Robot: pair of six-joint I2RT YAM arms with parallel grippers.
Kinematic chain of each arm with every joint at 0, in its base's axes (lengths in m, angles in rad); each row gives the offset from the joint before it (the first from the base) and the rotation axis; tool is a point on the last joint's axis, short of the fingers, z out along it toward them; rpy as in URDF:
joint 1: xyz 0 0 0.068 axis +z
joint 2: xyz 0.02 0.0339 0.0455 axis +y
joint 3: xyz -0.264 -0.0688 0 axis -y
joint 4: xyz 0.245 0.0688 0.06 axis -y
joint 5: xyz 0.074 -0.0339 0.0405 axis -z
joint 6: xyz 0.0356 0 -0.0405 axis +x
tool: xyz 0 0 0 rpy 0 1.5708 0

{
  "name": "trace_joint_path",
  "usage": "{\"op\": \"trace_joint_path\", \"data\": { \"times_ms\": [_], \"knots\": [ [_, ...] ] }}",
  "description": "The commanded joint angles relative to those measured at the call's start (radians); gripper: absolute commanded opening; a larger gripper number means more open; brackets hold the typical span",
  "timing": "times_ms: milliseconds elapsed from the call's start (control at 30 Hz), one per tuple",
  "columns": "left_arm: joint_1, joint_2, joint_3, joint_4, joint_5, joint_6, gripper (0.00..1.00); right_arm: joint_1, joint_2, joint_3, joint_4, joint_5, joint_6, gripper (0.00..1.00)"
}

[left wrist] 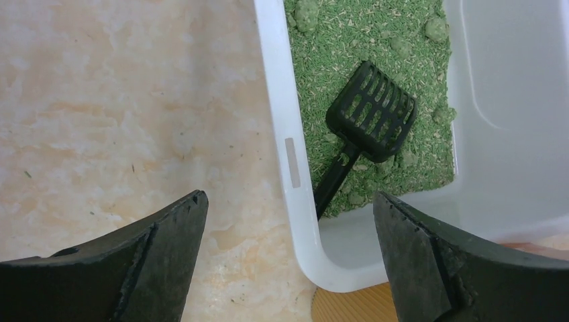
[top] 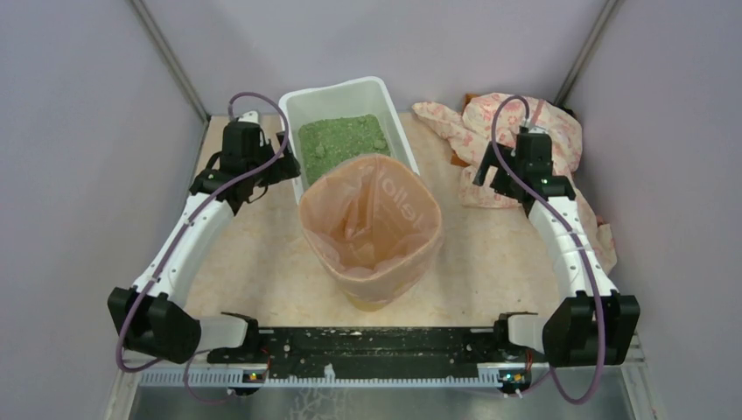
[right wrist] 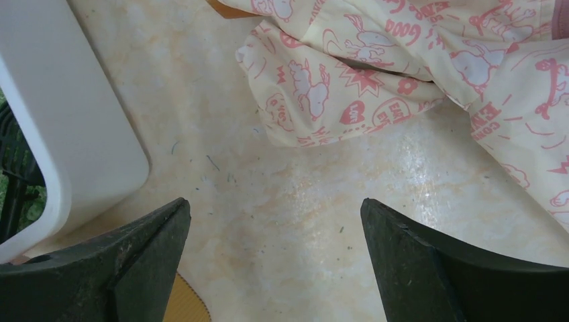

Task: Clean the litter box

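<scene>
On the table (top: 254, 280), a bag-lined bin (top: 430, 214) stands just in front of the litter box (top: 337, 91). Cleaning looks barely begun: the scoop (left wrist: 371, 114) lies inside on the green litter, its handle against the left wall, with clumps (left wrist: 307, 13) around it. The left gripper (left wrist: 288, 196) hovers over that wall, jaws wide and empty. Its next move is likely to drop and close on the handle. The right gripper (right wrist: 273, 201), also wide, hangs between the box and a cloth (right wrist: 376, 74).
</scene>
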Motion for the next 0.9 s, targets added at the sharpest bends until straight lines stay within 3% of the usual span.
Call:
{"op": "trace_joint_path", "data": {
  "times_ms": [0,133,333,467,733,800,867],
  "knots": [
    [-0.002,-0.027,-0.025,0.041,0.013,-0.045,0.98,0.062,-0.015,0.069,-0.057,0.099,-0.018,0.98],
    [-0.002,-0.017,-0.001,0.038,0.015,-0.062,0.98,0.165,-0.015,0.161,-0.129,0.239,-0.033,0.98],
    [-0.002,0.05,0.028,0.037,0.029,0.01,0.98,0.301,-0.062,0.248,-0.096,0.418,-0.107,0.98],
    [0.0,0.145,0.077,-0.021,0.036,-0.004,0.98,0.367,-0.022,0.329,-0.133,0.401,-0.114,0.99],
    [0.0,0.347,0.189,-0.096,0.005,-0.058,0.94,0.405,-0.004,0.32,-0.1,0.323,-0.072,0.98],
    [0.0,0.404,0.234,-0.159,-0.022,-0.049,0.9,0.405,-0.003,0.321,-0.097,0.318,-0.077,0.98],
    [0.003,0.445,0.262,-0.219,-0.052,-0.057,0.79,0.405,0.002,0.323,-0.096,0.317,-0.081,0.98]
  ]
}}
